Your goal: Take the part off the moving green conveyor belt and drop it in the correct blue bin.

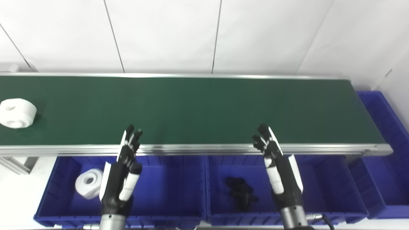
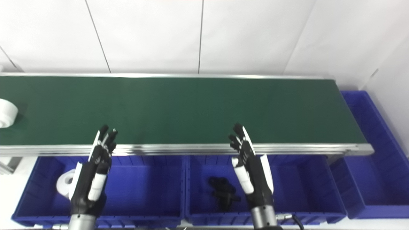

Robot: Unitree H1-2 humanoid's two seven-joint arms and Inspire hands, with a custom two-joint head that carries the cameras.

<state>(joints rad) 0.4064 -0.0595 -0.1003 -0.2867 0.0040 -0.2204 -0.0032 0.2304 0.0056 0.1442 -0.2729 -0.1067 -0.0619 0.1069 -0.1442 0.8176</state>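
Left hand (image 1: 123, 169), right hand (image 1: 278, 166): fingers spread, empty, over blue plastic bins (image 1: 179, 195). White ring-shaped part (image 1: 16, 112) far left on green conveyor belt (image 1: 204, 108). Judgement: left hand waits, grasps from above as part arrives, drops beside matching white ring (image 1: 89, 183).

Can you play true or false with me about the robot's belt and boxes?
1. A white part sits on the belt at its left end. True.
2. The right hand holds a black part. False: it holds nothing, fingers apart; the black part lies in the middle bin.
3. The left bin has a white part in it. True.
4. The left hand is grabbing the white part on the belt. False: it hangs open near the belt's front rail, well to the right of that part.
5. A third bin stands at the belt's right end. True.
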